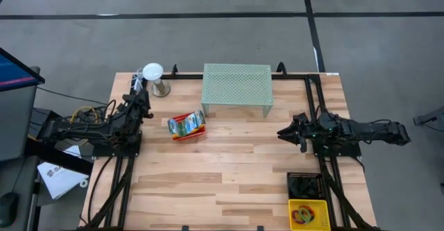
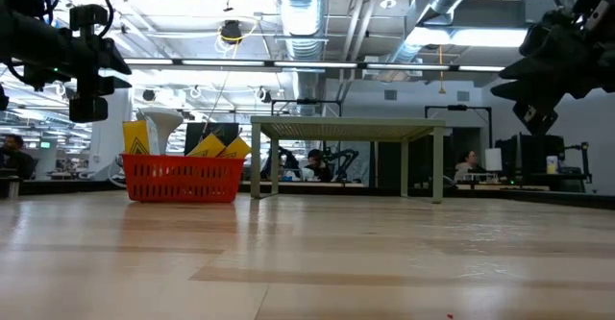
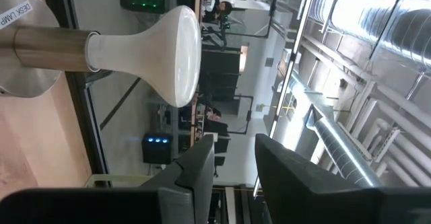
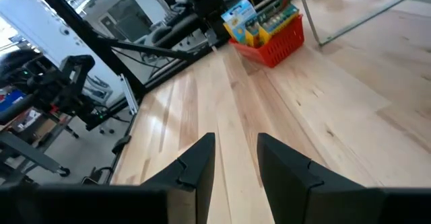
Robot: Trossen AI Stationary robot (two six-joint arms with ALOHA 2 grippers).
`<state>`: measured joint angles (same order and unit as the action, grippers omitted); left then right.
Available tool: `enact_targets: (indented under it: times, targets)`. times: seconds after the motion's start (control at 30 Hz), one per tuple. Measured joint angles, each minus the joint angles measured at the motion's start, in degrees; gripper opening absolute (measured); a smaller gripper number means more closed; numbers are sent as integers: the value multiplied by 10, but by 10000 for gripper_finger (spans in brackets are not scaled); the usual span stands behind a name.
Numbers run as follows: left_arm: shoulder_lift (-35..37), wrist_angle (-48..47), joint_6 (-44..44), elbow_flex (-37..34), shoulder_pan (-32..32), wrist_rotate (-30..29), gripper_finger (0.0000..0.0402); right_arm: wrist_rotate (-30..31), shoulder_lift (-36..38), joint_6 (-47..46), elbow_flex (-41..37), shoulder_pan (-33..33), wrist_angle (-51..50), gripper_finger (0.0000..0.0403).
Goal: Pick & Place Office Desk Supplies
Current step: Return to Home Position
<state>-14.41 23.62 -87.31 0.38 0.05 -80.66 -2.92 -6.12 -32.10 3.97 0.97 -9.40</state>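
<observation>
So the light wooden plank table has a mint-green perforated metal shelf standing at 12 o'clock, by the far edge. There's a white desk lamp on a round metal base at 11 o'clock. A red wire basket sits slightly toward 10 from centre. Down at 5 o'clock there's a square black tray, with a yellow plastic tray just beside it at the near edge.

Overhead camera: straight down on my table. Low camera: tabletop height, facing the room. Both share the red basket with my right wrist camera; left wrist faces the lamp, seemingly close.
</observation>
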Motion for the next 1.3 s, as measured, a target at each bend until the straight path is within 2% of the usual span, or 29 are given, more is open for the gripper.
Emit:
enact_targets:
  times: [0.2,0.3,0.4,0.53,0.6,0.8,0.97,1.03,1.13,1.3]
  targets:
    - [3,-4,0,0,-2,1,104,0,0,1,0,0,0,109]
    - [33,-11,2,0,-14,13,104,0,0,1,0,0,0,109]
    - [77,-54,46,0,-13,157,104,0,0,1,0,0,0,109]
    - [140,-138,55,0,-12,429,104,0,0,1,0,0,0,109]
    - [144,-158,57,0,-13,508,104,0,0,1,0,0,0,109]
    - [144,-190,60,0,-12,544,104,0,1,1,0,0,0,109]
    - [144,-201,87,0,-12,687,104,0,1,1,0,0,0,109]
    - [144,-201,90,0,-13,720,104,0,1,1,0,0,0,109]
    - [144,-201,90,0,-12,742,104,0,1,1,0,0,0,109]
    - [141,-198,90,0,-12,746,104,0,1,1,0,0,0,109]
